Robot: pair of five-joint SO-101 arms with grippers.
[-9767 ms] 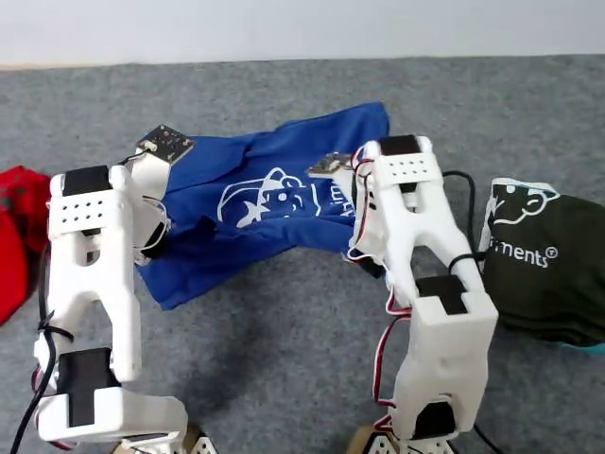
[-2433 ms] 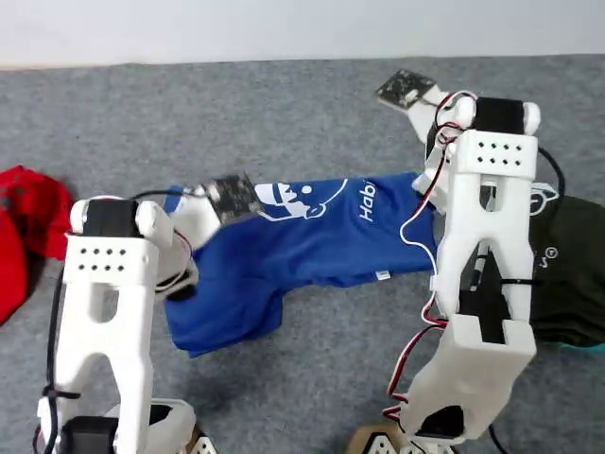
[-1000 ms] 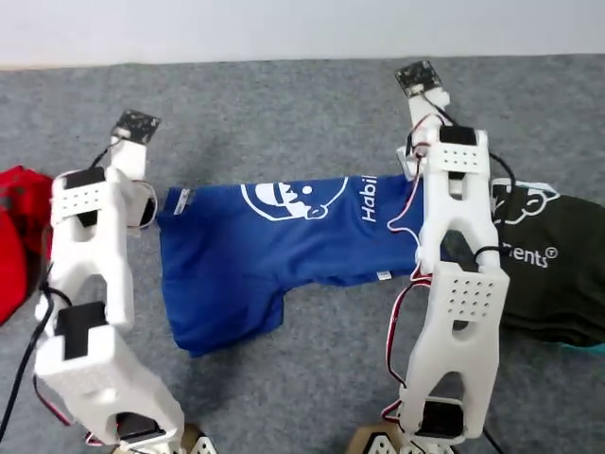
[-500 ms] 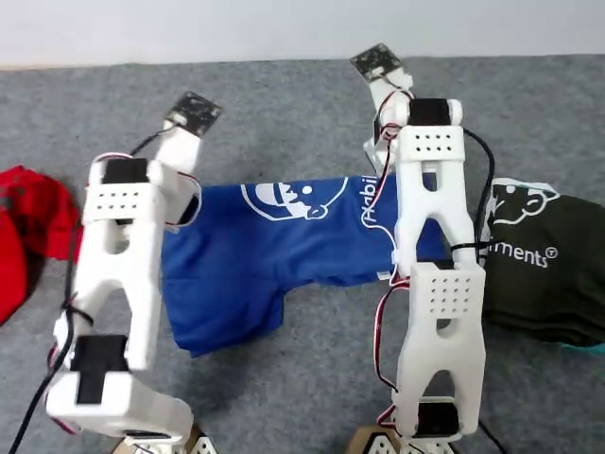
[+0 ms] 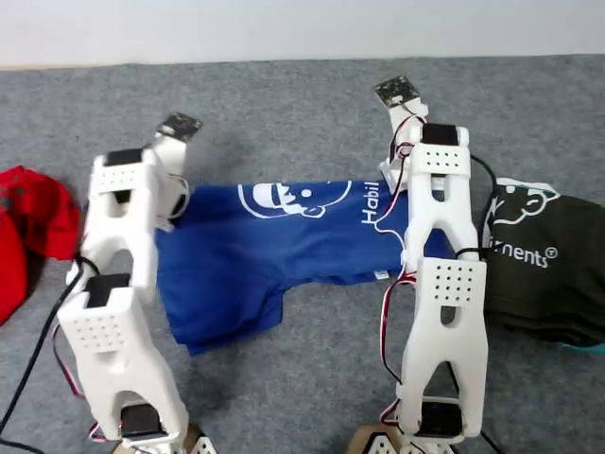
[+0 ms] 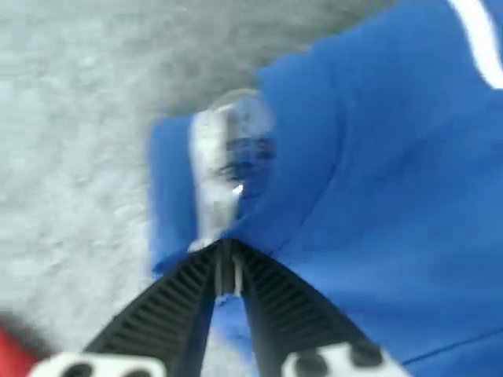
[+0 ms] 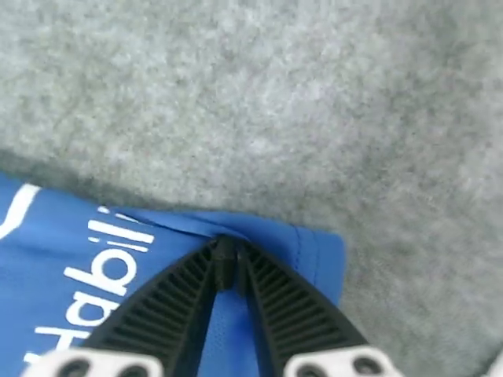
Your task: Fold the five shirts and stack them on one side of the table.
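Somewhere in the middle of the job, at a guess: working on the blue shirt (image 5: 274, 246), spread print-up across the middle of the grey surface (image 5: 284, 104) between the two arms. At its far left corner, beside a white label, held by the left gripper (image 6: 228, 271), jaws closed on the cloth. At its far right corner, held likewise by the right gripper (image 7: 225, 263), jaws pinched shut on the hem. Probably stretching the far edge into a straight line, ready for a fold. Next, most likely: let go of both corners, leaving the shirt where it lies, and mind the loose lobe at the near left, apt to bunch or drag. Release only once the layer lies flat. Counting by kind: one blue shirt in the middle; one red shirt (image 5: 28, 227) at the left edge, crumpled, apart from the blue; one dark shirt (image 5: 544, 265) at the right, beyond the right arm, seemingly folded, with a sliver of teal cloth under its near right corner, perhaps a further shirt, hard to tell. Three shirts for certain, then, plus two arms and two grippers.
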